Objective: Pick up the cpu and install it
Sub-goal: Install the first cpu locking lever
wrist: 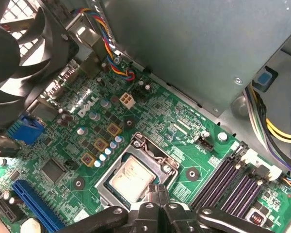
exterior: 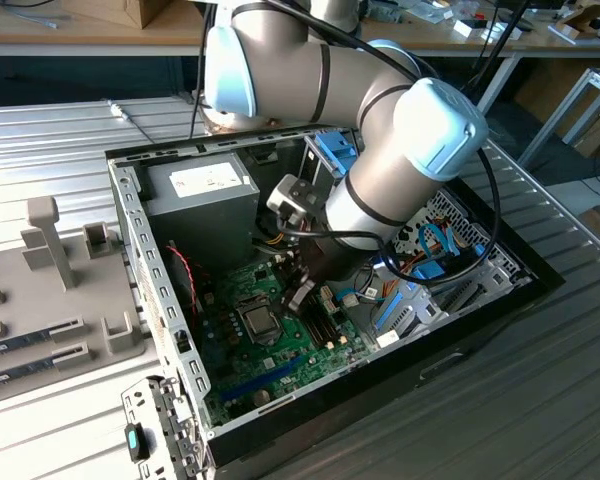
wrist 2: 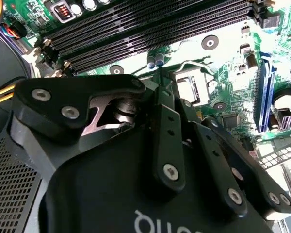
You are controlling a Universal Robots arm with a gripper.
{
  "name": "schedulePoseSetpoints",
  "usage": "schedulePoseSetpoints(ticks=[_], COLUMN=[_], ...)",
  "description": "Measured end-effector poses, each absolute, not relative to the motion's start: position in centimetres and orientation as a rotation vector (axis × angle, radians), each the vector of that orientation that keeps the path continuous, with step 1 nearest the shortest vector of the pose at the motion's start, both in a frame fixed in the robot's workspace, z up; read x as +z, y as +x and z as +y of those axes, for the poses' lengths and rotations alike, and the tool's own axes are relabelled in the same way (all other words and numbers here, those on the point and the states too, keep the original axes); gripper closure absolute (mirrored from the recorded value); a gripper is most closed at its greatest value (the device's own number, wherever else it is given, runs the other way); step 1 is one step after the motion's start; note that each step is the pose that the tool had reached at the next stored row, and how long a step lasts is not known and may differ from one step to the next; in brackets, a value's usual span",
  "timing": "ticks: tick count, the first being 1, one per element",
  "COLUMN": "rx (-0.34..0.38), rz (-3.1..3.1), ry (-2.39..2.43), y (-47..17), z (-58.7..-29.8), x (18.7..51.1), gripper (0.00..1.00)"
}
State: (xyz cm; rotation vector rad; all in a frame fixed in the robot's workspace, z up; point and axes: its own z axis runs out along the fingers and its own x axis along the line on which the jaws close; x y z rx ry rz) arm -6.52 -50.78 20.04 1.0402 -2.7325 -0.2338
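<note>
While the gripper hovered just above the motherboard, its fingers were pressed together on nothing, and the cpu lay flat inside its socket frame, beside the memory slots.

open case top, power-supply box and fan crowding socket frame

Thick silver-grey tubular robot arm with pale blue rounded joint caps, black rings at the joints, black cables looped alongside, matte black plastic gripper with linked bars, round silver screws, white lettering on its body
</note>
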Motion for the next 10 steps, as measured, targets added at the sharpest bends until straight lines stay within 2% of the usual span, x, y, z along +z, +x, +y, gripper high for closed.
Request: schedulePoseSetpoints(ticks=[10], rx=[-0.225], rz=[-2.745], ry=[1.046], y=[-6.55], z=[-50.80], x=[20.00], gripper=[0.89])
